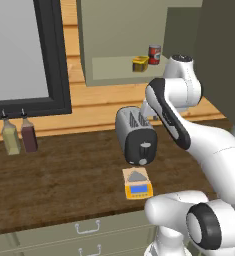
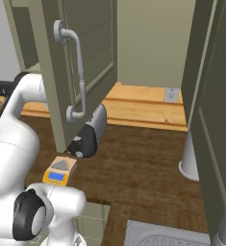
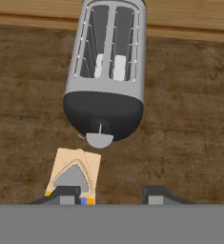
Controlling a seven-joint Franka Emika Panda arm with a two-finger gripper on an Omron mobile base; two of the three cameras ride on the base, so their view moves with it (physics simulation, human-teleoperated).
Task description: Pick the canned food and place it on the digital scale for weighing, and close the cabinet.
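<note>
- Through the hand view I look straight down on the toaster [image 3: 105, 71], its two slots facing the camera and its dark end with a round knob pointing toward me.
- The jaws [image 3: 111, 194] are spread wide with nothing between them; the left fingertip [image 3: 66, 193] overlaps the near edge of the digital scale [image 3: 74, 174].
- The digital scale sits on the dark wooden surface [image 1: 54, 175] just in front of the toaster, its platform bare.
- From the left base view, the canned food [image 1: 140, 63] rests on the shelf inside the cabinet [image 1: 111, 37], just beside an upright red can [image 1: 154, 54].
- The cabinet door [image 2: 73, 67] stands open, its long metal handle [image 2: 76, 72] plain in the right base view.
- Two bottles [image 1: 20, 136] stand at the left, below the window frame [image 1: 54, 60].
</note>
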